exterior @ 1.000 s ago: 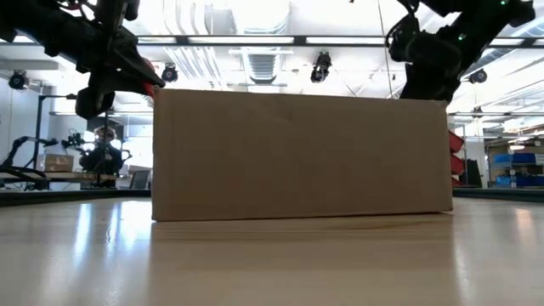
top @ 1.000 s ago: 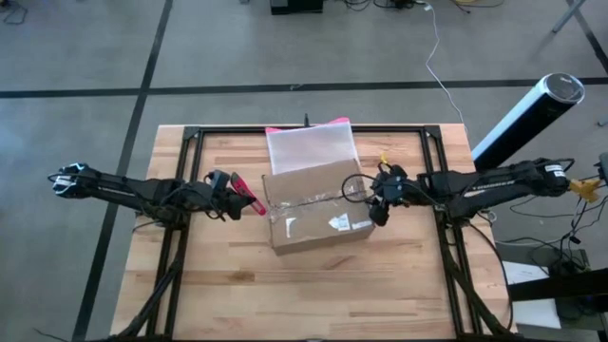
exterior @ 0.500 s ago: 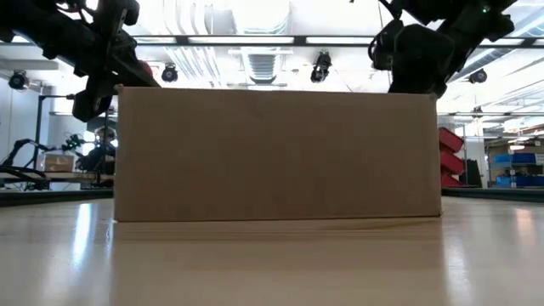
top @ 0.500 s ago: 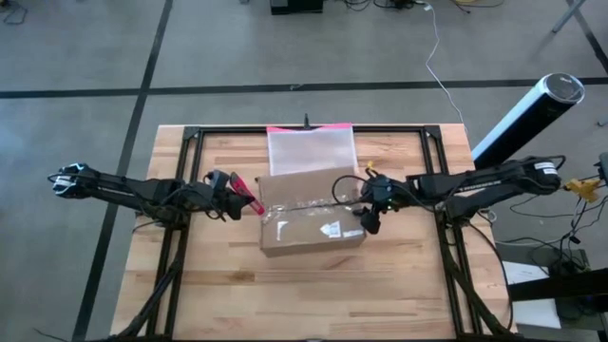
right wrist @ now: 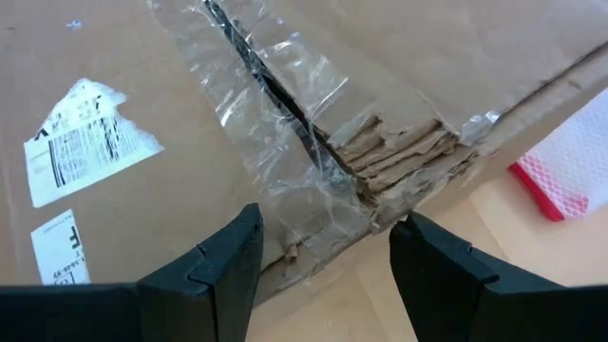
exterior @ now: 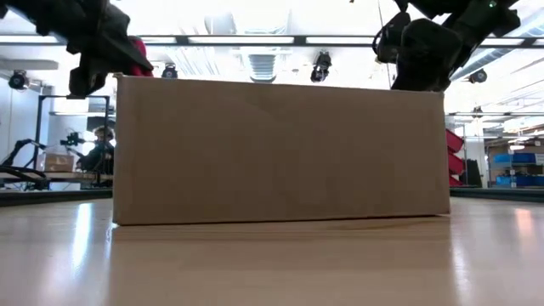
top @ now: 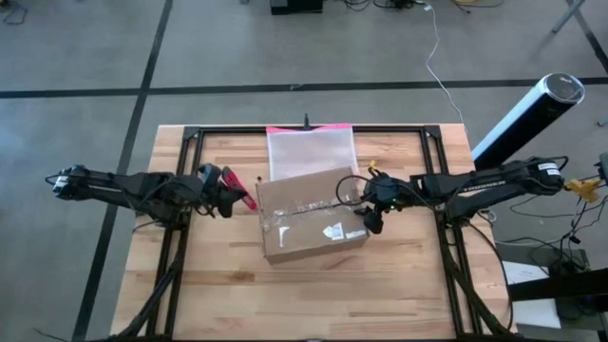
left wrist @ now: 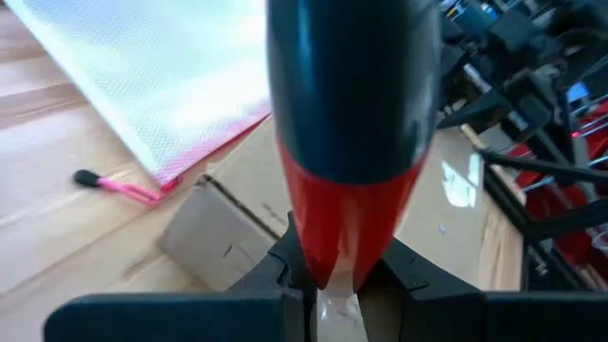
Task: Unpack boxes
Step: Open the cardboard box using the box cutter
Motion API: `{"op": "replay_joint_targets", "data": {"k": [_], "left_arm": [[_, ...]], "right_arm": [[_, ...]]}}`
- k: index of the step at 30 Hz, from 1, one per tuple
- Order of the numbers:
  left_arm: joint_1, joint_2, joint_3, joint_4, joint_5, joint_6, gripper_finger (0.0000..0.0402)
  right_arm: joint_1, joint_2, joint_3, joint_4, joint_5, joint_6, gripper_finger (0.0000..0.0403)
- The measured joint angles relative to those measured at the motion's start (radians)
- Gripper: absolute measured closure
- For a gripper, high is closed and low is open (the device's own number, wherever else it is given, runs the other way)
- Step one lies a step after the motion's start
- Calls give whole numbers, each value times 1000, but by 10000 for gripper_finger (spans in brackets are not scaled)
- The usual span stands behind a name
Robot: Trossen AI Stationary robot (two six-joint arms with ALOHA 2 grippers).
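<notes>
While the brown corrugated cardboard box [top: 309, 215] is sitting mid-tabletop [top: 218, 285], its clear-taped seam torn at one corner, the right gripper [top: 371, 218] is hovering at its right end, fingers [right wrist: 209, 271] spread wide. The left gripper [top: 239, 195] is waiting just off the box's left end, fingers clamping a red-and-black cutter [left wrist: 350, 142]. A pink-edged translucent pouch [top: 311, 149] is lying behind the box.

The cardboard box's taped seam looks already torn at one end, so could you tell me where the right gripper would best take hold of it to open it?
Probably at the torn corner of the cardboard box, where the top flap's frayed edge lifts off and the clear tape has split. The open right gripper already faces that end, so coming in from the box's right-hand end and pinching that loose flap edge seems best.
</notes>
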Motion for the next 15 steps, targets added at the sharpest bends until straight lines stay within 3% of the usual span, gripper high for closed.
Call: {"op": "replay_joint_targets", "data": {"k": [3,11,15], "left_arm": [[0,18,18,-31,23,20,367],[-57,118,79,56,69,527,367],[-82,177,130,47,49,700,367]], "right_arm": [[0,-3,0,2,23,-8,203],[-7,-16,0,-2,88,-71,203],[-6,-73,0,1,91,-108,203]]}}
